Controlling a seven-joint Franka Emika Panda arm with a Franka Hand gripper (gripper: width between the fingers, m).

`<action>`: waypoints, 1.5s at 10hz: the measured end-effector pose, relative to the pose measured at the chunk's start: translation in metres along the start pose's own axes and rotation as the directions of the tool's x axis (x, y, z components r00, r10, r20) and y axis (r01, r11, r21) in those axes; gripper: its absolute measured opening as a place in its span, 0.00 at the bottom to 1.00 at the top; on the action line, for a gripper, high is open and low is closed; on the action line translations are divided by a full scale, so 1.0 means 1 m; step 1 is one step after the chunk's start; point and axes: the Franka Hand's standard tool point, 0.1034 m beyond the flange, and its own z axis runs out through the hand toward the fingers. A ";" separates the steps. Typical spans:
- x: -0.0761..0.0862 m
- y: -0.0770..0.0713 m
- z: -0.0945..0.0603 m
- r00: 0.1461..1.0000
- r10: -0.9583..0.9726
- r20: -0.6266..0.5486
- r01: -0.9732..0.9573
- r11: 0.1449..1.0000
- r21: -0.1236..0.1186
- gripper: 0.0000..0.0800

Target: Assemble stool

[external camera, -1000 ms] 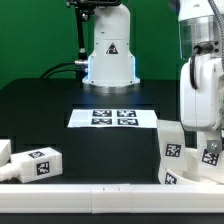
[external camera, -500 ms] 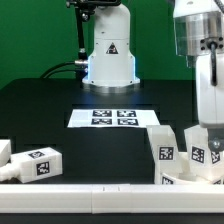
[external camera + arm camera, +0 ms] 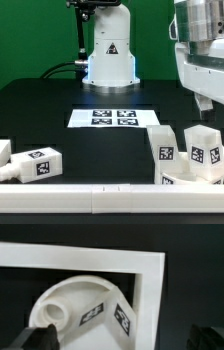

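The round white seat disc [image 3: 78,303] lies below my gripper [image 3: 125,339] in the wrist view, inside the corner of a white rail, with two tags on it. In the exterior view it appears as white tagged pieces [image 3: 165,150] at the front right, against the front rail. Two stubby white legs [image 3: 35,163] lie at the front left. My gripper [image 3: 205,102] hangs above the right-hand pieces, apart from them. Its jaws stand wide apart and hold nothing; both dark fingertips [image 3: 40,336] show at the frame edge.
The marker board [image 3: 112,118] lies at the table's middle. The robot base [image 3: 108,55] stands behind it. A white rail [image 3: 90,187] runs along the front edge, and its corner [image 3: 150,286] frames the seat in the wrist view.
The gripper was down at the tagged pieces on the right and shifted them a little to the exterior view's left. It has since let go and risen clear above them.
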 end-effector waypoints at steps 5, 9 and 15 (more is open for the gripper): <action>-0.008 -0.001 -0.007 0.676 -0.737 -0.027 0.735 0.676 -0.047 0.81; 0.000 -0.001 -0.008 0.427 -0.904 -0.017 0.901 0.427 -0.078 0.81; 0.001 0.003 -0.006 -0.178 -0.982 0.064 0.976 -0.184 -0.120 0.81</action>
